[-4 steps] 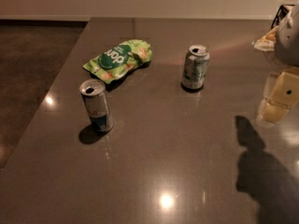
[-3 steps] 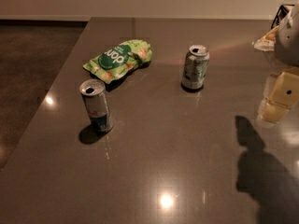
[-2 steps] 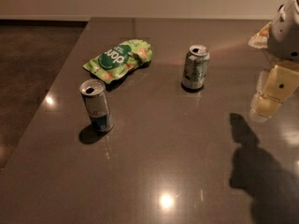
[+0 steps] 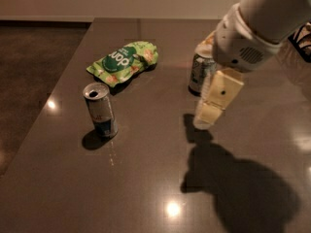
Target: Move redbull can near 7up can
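Note:
The redbull can [image 4: 100, 110], slim and silver with a blue lower band, stands upright on the dark table [image 4: 141, 188] at the left. The 7up can [image 4: 198, 73], wider and green-and-silver, stands upright at the middle right, partly hidden behind my arm. My gripper [image 4: 204, 120] hangs above the table just in front of the 7up can, well to the right of the redbull can. It holds nothing that I can see.
A green snack bag [image 4: 123, 62] lies behind the redbull can, to the left of the 7up can. The table's left edge [image 4: 58, 89] runs close to the redbull can. My arm's shadow [image 4: 243, 188] falls on the front right.
My arm has swung in from the right edge toward the middle, and the gripper now hangs in front of the 7up can. The cans and the bag have not moved.

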